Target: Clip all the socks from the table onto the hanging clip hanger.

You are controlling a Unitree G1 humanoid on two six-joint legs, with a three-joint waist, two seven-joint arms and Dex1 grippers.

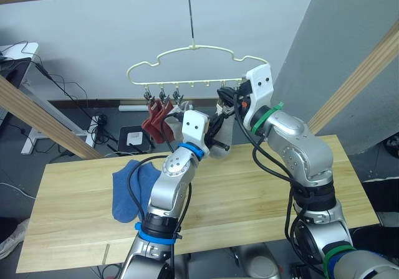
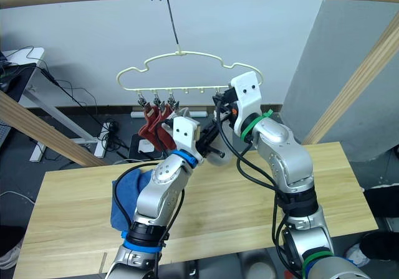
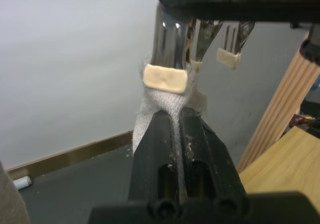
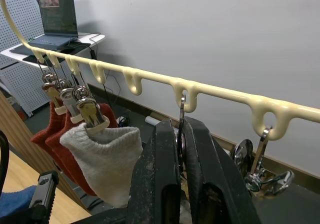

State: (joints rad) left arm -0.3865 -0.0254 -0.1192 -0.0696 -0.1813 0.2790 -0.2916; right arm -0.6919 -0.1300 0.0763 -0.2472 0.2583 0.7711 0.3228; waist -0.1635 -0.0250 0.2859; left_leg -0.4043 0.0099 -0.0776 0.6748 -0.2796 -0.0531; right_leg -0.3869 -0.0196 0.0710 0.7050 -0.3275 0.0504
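A soft grey sock (image 3: 162, 100) hangs under a metal clip (image 3: 170, 44) on the cream clip hanger (image 1: 198, 61). The left tool (image 3: 179, 134) pinches it. The right tool (image 4: 181, 144) squeezes the clip. Two blue socks (image 1: 129, 189) lie on the desk (image 1: 249, 198).

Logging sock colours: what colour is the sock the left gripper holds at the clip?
Light grey sock, pinched by the left gripper; clearest in the left wrist view.
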